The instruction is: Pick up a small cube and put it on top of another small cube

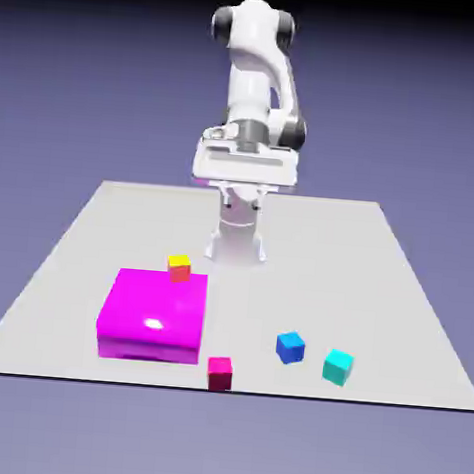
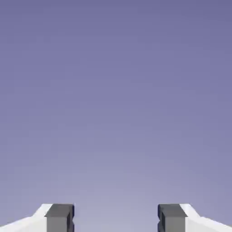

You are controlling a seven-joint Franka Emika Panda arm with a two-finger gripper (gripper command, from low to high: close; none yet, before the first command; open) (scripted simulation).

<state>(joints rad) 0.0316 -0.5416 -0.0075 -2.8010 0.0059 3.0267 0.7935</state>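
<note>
**nothing picked up yet**

left to right: magenta block (image 1: pixel 153 315), crimson cube (image 1: pixel 219 372), blue cube (image 1: pixel 291 347), cyan cube (image 1: pixel 338 366) just beside it. gripper (image 1: pixel 240 197) sits back near the base, jaws apart and empty - i'd drop straight over the blue one, clear of the cyan.
</note>
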